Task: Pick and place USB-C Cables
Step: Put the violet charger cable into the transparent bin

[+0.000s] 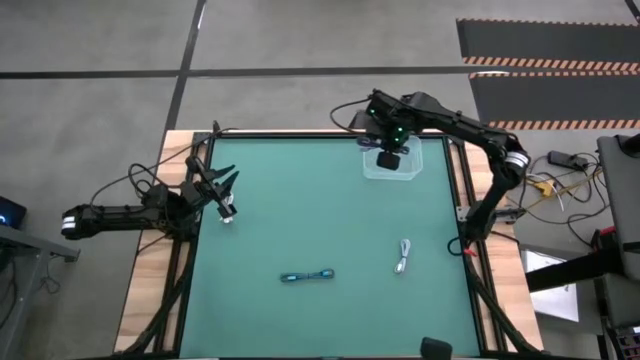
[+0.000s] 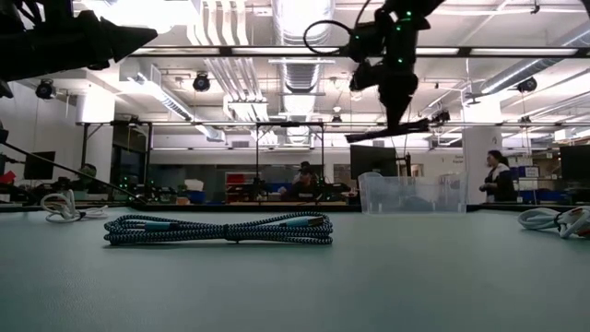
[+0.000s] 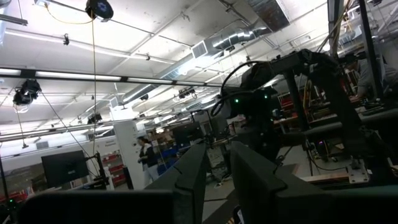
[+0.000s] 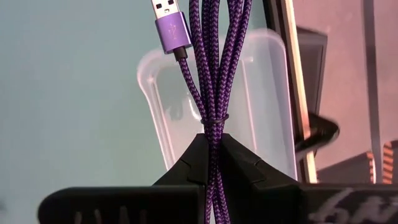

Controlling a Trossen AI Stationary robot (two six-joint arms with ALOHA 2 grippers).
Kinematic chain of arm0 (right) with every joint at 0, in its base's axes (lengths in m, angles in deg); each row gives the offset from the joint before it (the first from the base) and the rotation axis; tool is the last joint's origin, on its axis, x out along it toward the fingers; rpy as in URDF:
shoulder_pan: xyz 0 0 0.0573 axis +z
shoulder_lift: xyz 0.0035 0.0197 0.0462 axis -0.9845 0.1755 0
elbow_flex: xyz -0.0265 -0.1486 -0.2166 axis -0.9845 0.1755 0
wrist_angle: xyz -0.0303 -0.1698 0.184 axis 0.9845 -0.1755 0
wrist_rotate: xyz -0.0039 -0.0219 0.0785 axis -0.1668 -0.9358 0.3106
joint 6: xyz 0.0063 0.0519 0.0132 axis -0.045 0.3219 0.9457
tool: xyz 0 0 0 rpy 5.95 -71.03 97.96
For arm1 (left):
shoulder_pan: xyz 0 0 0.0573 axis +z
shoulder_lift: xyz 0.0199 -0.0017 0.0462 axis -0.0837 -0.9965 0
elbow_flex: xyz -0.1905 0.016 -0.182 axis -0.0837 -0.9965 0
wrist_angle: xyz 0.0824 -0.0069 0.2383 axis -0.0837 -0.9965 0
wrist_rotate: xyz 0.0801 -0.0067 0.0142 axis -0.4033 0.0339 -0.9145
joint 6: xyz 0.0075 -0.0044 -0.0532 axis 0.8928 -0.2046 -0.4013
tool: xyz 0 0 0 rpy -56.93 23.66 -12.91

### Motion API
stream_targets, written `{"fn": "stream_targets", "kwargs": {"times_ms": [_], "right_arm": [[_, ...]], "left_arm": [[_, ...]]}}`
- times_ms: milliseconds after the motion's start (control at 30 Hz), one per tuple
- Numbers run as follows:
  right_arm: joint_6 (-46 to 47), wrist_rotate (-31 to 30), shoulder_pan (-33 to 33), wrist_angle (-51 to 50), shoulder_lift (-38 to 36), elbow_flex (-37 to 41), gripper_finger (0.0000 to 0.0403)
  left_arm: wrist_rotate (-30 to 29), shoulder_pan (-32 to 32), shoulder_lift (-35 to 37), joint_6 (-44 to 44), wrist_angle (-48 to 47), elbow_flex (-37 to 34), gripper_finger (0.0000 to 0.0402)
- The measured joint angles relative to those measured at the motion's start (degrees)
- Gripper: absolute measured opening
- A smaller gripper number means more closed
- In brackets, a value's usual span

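My right gripper (image 1: 390, 158) hangs over a clear plastic container (image 1: 415, 172) at the table's far right corner, shut on a dark purple braided cable bundle (image 4: 214, 68) with a purple USB plug (image 4: 171, 28). A teal-blue cable bundle (image 1: 307, 276) lies flat on the green mat near the table's near edge, and shows close up in the low view (image 2: 221, 229). A white-grey bundle (image 1: 402, 256) lies to its right. My left gripper (image 1: 225, 188) waits open at the table's left edge, touching nothing. My right gripper pinches the purple bundle between its two fingers (image 4: 239, 158), just behind the thin tie around its strands (image 4: 214, 118). It comes from above, pointing down. The bundle lies across the fingertips and sticks out to both sides, lifted clear above the container (image 4: 261, 93).
The container (image 2: 410, 195) stands upright on the mat near the far edge. Black rails frame the green mat (image 1: 300, 220), with bare mat between the two lying bundles and the container. People stand in the room beyond the table (image 2: 498, 180). Loose wires trail by the left arm (image 1: 150, 185).
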Motion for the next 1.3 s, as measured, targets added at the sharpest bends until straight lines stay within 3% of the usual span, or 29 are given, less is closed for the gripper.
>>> {"fn": "stream_targets", "kwargs": {"times_ms": [200, 633, 1300], "right_arm": [[-0.5, 0.0, -3.1, 0.2, -2.2, 4.6, 0.0013], [-10.7, 1.3, -6.0, 7.1, -2.4, 11.6, 0.0013], [-12.6, 2.6, -7.9, 10.3, -2.4, 13.8, 0.0013]], "left_arm": [[0.0, 0.0, 0.0, 0.0, 0.0, 0.0, 0.0058], [0.0, 0.0, 0.0, 0.0, 0.0, 0.0, 0.0058], [0.0, 0.0, 0.0, 0.0, -0.1, 0.0, 0.0058]]}}
